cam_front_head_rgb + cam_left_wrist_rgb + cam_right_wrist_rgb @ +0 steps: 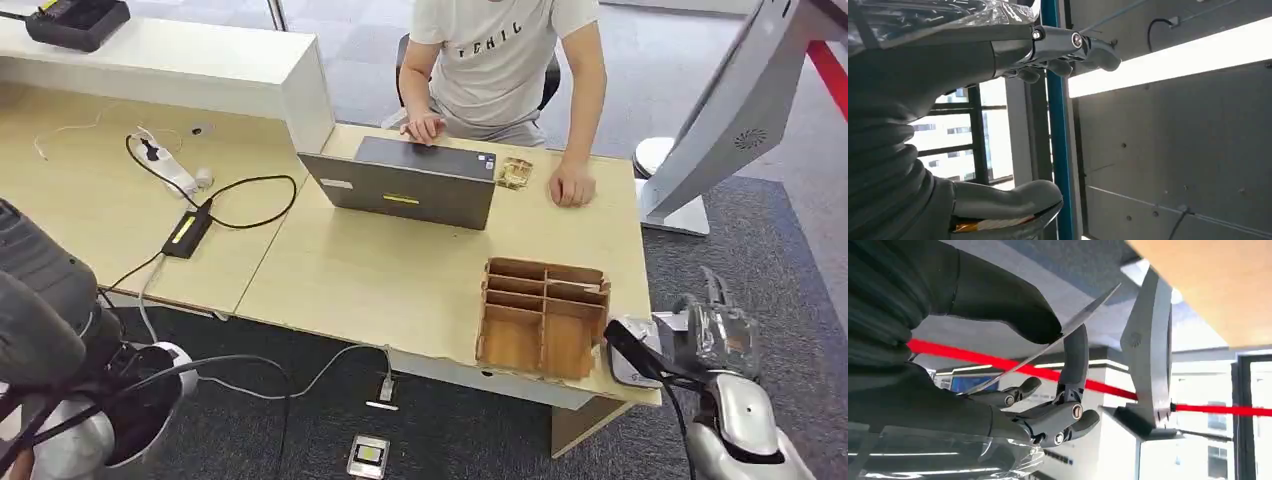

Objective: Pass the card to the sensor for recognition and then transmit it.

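My right hand (700, 335) hangs off the desk's near right corner and pinches a white card (628, 367) between thumb and fingers. In the right wrist view the card (1088, 312) shows edge-on as a thin sheet, clamped by the thumb (1003, 305) and a finger (1075, 355). The sensor, a small flat grey-white box, sits on the desk's near right corner beside the compartment box; it stands apart from the card (1148, 355). My left hand (1013, 125) is raised toward the ceiling with fingers (1068, 50) and thumb (1008, 200) apart, holding nothing.
A wooden compartment box (545, 315) sits at the desk's (380, 280) near right edge, close to my right hand. A person works at a grey laptop (405, 185) on the far side. Cables and a power brick (187, 232) lie left; a small device (368, 455) is on the floor.
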